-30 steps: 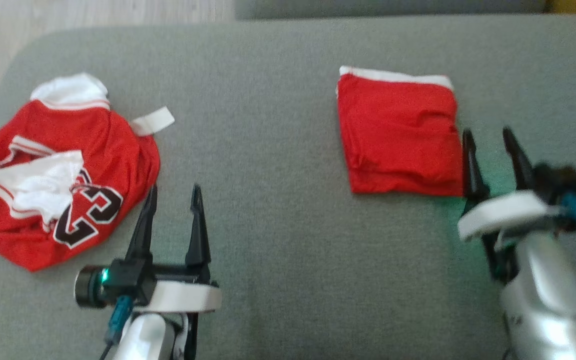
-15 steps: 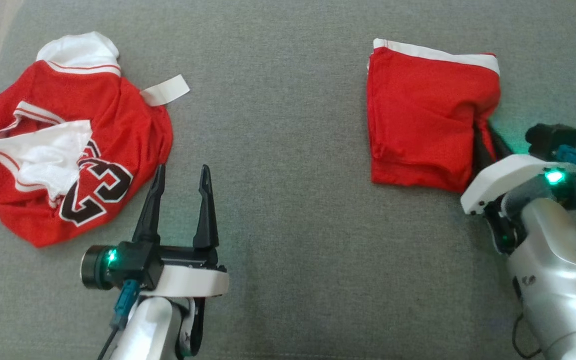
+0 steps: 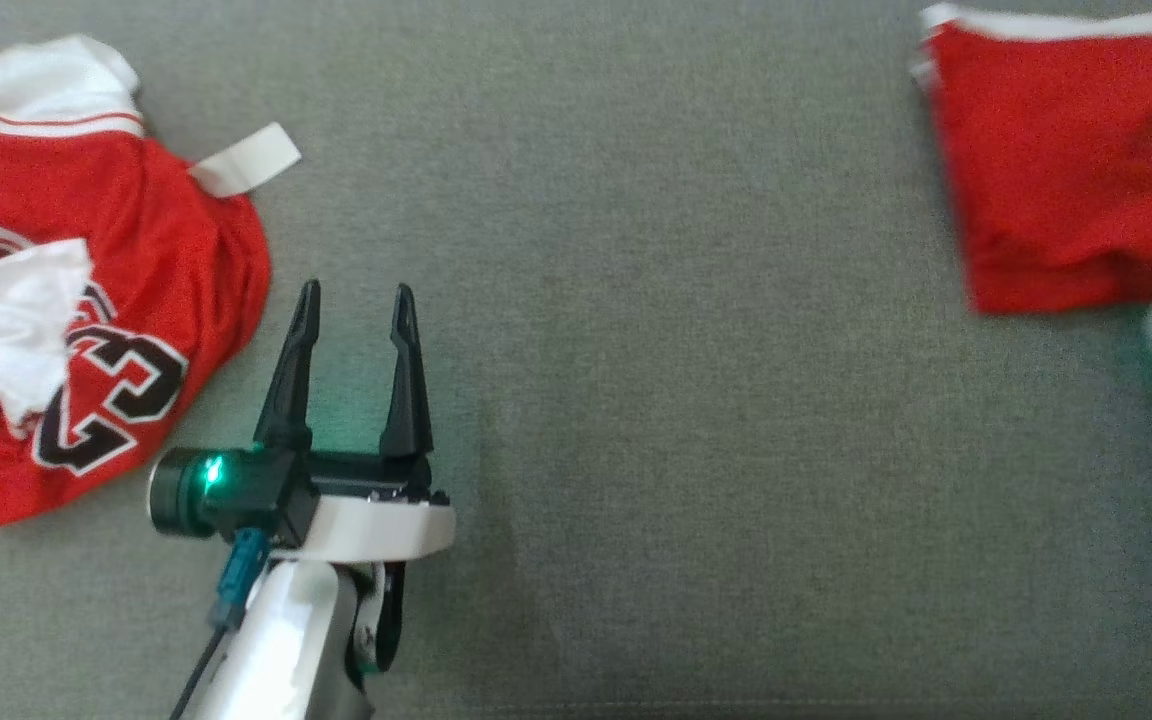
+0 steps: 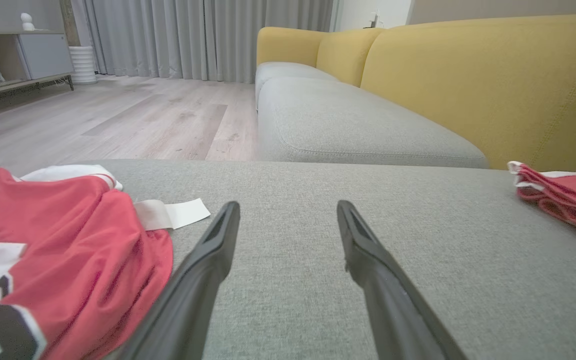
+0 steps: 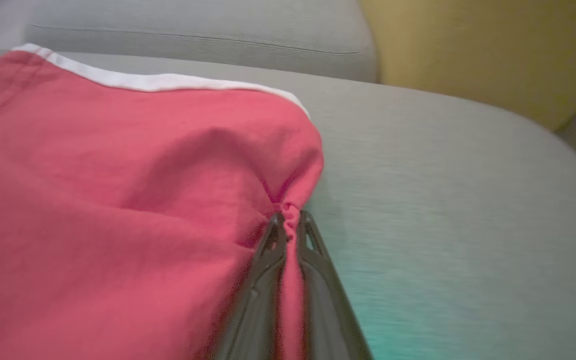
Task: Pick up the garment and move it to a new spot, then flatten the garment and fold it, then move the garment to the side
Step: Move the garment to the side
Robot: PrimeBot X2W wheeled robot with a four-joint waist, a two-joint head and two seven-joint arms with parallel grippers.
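Head view: folded garment [image 3: 1056,190] sits at the far right corner of the cushion [image 3: 686,400]; crumpled jersey [image 3: 86,300] at the left edge. Beside it, left gripper [image 3: 353,300], jaws wide, empty.
Left wrist view: fingers over bare cushion.
Right wrist view: right gripper [image 5: 290,217] pinched on the garment's right edge.
Judged: last step, moving aside. Next: carry it sideways without spilling the folds, then release.

A living room: yellow sofa [image 4: 468,75], curtains [image 4: 193,35] (wood floor [image 4: 143,115] too).
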